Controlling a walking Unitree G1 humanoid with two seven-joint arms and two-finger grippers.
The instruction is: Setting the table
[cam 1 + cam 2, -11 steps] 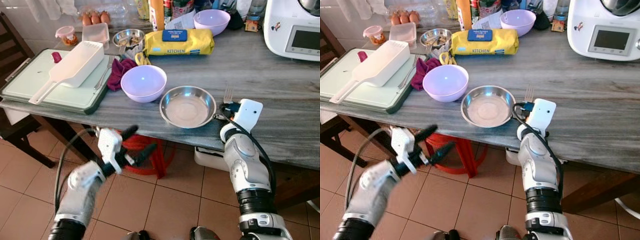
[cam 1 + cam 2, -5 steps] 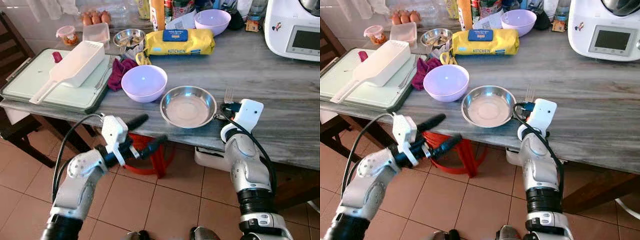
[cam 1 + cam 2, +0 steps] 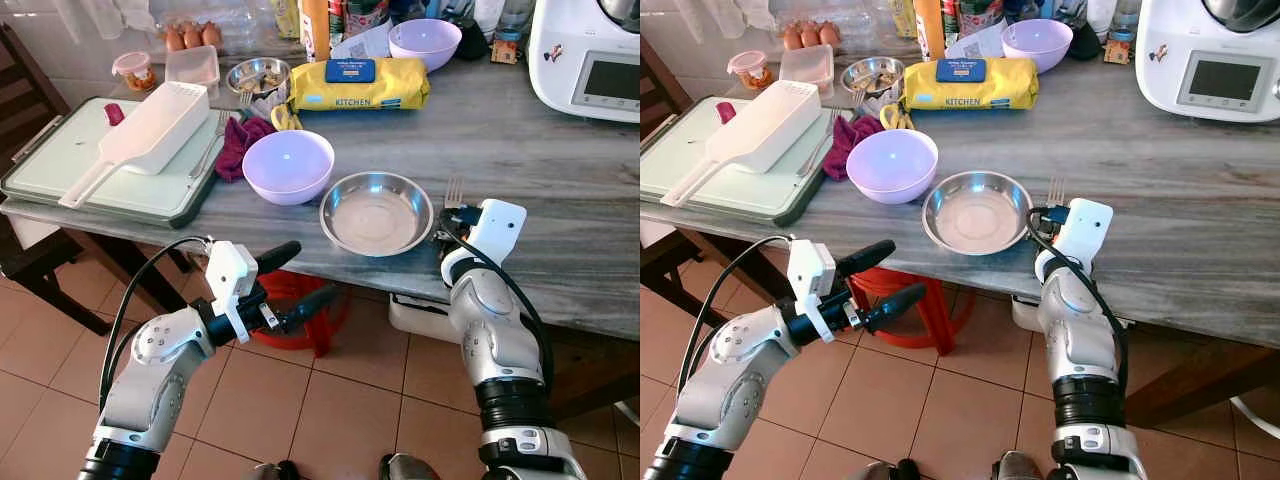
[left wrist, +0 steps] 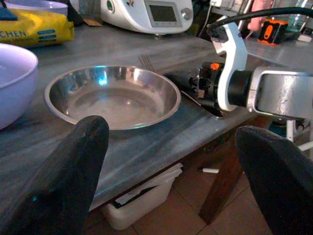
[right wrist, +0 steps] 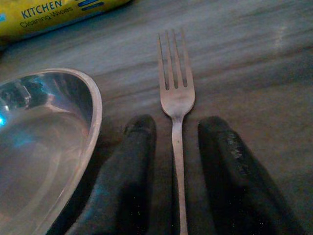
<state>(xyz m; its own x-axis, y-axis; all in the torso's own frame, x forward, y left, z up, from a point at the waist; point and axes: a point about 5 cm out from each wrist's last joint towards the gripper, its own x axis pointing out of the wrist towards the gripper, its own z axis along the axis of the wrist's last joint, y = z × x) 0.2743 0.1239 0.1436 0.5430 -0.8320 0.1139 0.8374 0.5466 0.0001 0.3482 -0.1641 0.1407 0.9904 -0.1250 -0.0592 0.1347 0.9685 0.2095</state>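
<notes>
- Since a second ago the left gripper has risen and swung in toward the table edge, now hovering just off the edge at about table height in front of the steel bowl; right arm barely changed, fork tines poke out a bit more past its wrist.
- Left gripper fingers spread wide, holding nothing; in its wrist view both black fingers frame the steel bowl ahead.
- Right gripper lies on the grey wooden table, just right of the steel bowl.
- Its two fingers lie either side of the fork handle, parted, small gaps showing on both sides; not clamped on it as far as visible.
- Fork lies flat on the table, tines pointing away from the robot, just beside the steel bowl's right rim, not touching it.
- Steel bowl empty, upright, near the front edge of the table.
- Lilac bowl just left of and behind the steel bowl, apart from it.
- Second lilac bowl at the back of the table.
- Yellow kitchen wipes pack behind the bowls.
- Green tray at far left with a white plastic scoop-shaped container on it.
- Maroon cloth between tray and lilac bowl.
- White kitchen machine at back right.
- Red stool under the table.
</notes>
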